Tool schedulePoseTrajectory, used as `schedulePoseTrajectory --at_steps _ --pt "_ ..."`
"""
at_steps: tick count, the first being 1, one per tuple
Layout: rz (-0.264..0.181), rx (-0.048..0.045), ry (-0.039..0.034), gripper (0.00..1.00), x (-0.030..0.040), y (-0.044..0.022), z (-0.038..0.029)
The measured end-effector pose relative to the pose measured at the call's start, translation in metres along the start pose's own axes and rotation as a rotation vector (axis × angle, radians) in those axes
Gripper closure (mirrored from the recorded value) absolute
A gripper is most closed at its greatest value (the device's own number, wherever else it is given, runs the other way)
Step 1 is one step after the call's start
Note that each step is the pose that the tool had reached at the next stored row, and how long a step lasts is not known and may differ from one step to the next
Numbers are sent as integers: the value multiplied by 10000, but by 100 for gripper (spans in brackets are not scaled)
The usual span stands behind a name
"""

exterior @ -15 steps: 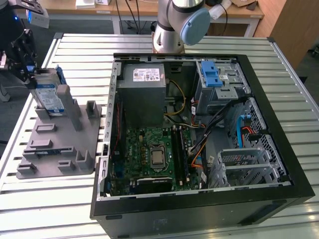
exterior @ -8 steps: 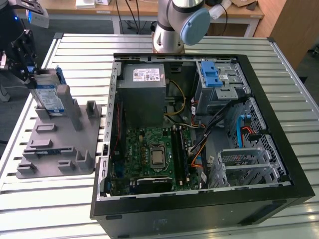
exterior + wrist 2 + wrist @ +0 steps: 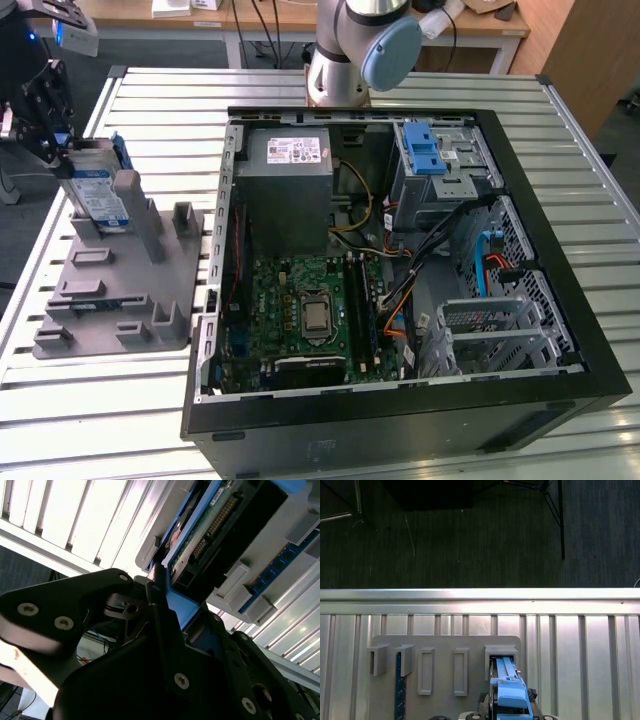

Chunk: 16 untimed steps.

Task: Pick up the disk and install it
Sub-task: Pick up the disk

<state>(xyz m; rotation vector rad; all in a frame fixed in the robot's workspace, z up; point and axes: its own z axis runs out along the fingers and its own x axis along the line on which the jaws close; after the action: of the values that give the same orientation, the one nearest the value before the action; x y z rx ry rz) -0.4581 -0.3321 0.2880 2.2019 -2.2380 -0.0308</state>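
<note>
Upper left in the exterior view, my end effector [image 3: 58, 148] is clamped on the disk [image 3: 100, 195], which stands on edge in a slot of the grey holder [image 3: 100, 300] on the slatted bench [image 3: 90, 410]. The open computer case [image 3: 400, 430] fills the centre and right of the frame, well apart from the disk.

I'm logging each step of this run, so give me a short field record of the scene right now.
gripper: shut on the upper end of the disk
disk: standing on edge in a slot of the grey holder
grey holder: on the slatted table, beside the open computer case
drive cage: inside the case, blue latch on top
</note>
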Motion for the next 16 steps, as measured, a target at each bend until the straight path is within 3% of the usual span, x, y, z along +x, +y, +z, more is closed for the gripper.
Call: schedulePoseTrajectory --at_steps 4,16 --pt "0 0 0 64 0 0 -4" --pt "0 2 -1 64 -2 2 -115"
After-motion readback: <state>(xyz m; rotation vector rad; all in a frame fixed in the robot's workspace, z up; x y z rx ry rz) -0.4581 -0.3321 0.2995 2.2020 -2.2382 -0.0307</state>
